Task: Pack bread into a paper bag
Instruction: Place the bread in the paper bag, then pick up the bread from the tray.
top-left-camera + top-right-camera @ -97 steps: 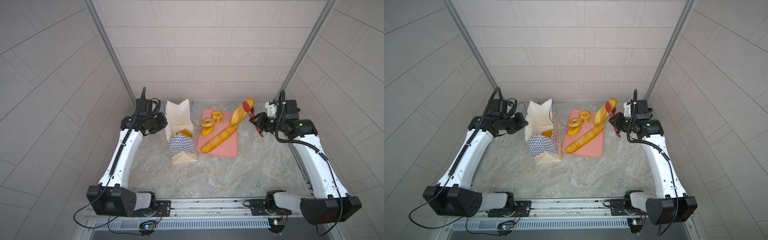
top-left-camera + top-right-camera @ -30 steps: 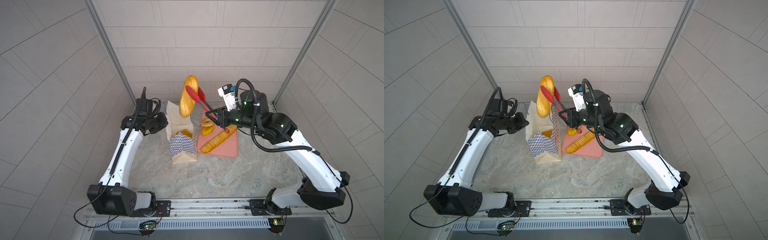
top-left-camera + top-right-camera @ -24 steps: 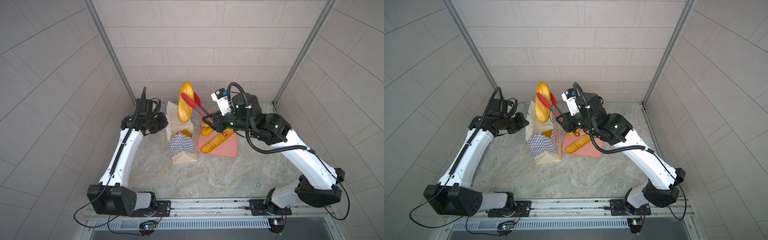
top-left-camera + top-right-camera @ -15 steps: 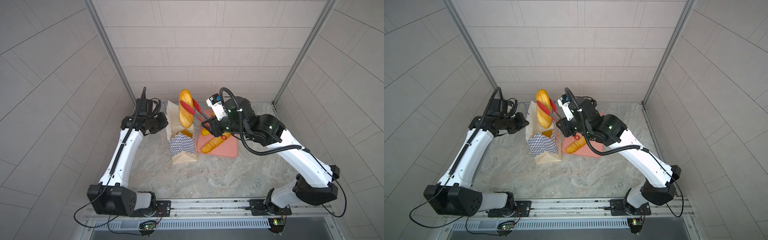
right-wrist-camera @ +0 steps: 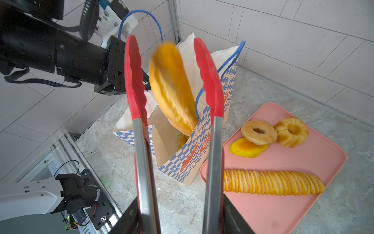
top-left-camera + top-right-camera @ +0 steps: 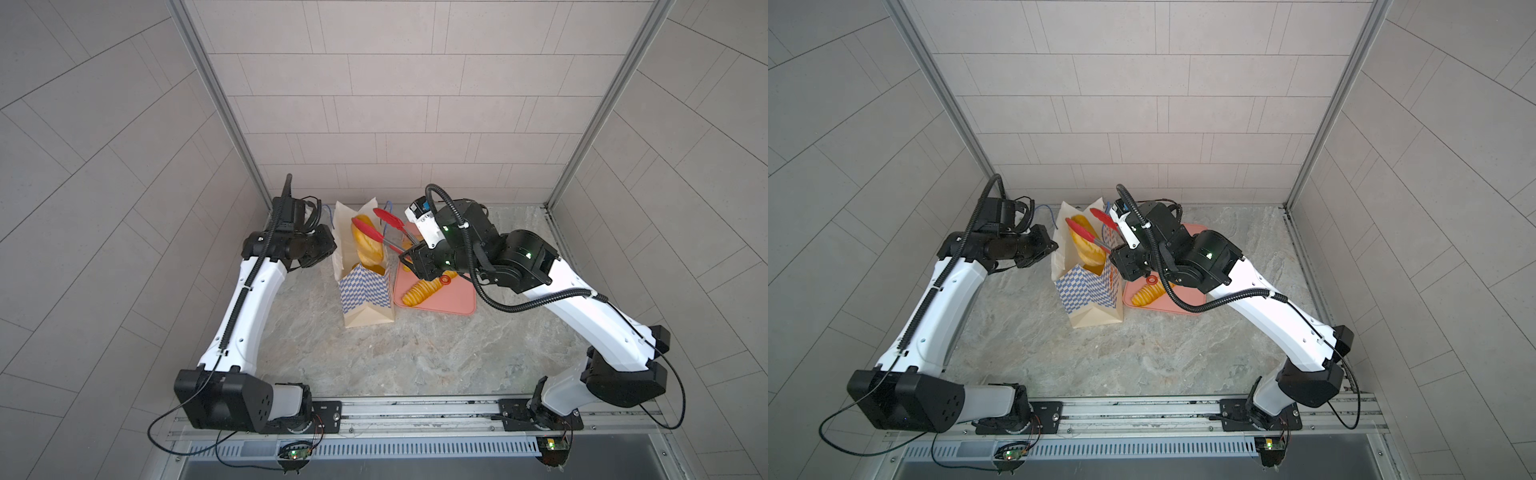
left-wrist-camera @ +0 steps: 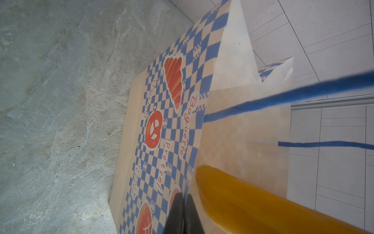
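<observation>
The paper bag (image 6: 365,291) (image 6: 1088,291) stands upright and open beside the pink tray. My left gripper (image 7: 183,202) (image 6: 328,245) is shut on the bag's top edge (image 7: 194,141). My right gripper (image 5: 179,210) (image 6: 409,259) is shut on the handles of red tongs (image 5: 133,77) (image 6: 384,230), whose tips are spread. A long golden roll (image 5: 172,87) (image 6: 365,245) (image 6: 1086,247) sits blurred between the tips, clear of both. Its lower end is inside the bag mouth. Another bread piece (image 5: 182,138) lies deep in the bag.
The pink tray (image 5: 303,202) (image 6: 453,303) lies right of the bag. It carries a ridged baguette (image 5: 273,183), two ring doughnuts (image 5: 259,132) (image 5: 291,134) and a flat bun (image 5: 245,150). Tiled walls close the back and sides. A metal rail runs along the front.
My right arm swung the tongs and roll from above the tray down over the bag mouth. The tong tips have spread and the roll has dropped partway into the bag. The left arm has stayed still.
</observation>
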### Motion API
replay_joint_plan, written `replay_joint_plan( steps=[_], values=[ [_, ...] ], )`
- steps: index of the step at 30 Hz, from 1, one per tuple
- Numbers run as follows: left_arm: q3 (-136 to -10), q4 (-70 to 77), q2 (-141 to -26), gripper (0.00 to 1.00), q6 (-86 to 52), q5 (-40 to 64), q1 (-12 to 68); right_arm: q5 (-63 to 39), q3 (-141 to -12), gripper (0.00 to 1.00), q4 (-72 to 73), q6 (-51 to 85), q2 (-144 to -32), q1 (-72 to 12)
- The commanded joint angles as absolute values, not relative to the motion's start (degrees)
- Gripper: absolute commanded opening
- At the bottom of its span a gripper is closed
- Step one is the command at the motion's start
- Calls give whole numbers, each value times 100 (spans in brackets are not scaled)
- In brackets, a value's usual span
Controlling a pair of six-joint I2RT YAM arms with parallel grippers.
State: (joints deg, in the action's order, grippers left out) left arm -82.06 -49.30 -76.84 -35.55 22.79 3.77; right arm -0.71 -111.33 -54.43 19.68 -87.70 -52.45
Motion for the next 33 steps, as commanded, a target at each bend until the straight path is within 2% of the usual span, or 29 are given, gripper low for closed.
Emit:
replay_joint_plan(
  steps=[1,19,33],
  values=[
    [-8218,-4992,-7627,0,-3569,2313,404,87,-11302,58,-5296,1942,-8648,-5274],
    [-8201,-5026,-7603,0,-3560,2313,404,330,-11619,56,-5260,2047,-8365,-5095],
    [-8114,-5046,-7567,0,-3550,2317,404,421,-11130,53,-5429,2577,-7641,-3818]
  ],
)
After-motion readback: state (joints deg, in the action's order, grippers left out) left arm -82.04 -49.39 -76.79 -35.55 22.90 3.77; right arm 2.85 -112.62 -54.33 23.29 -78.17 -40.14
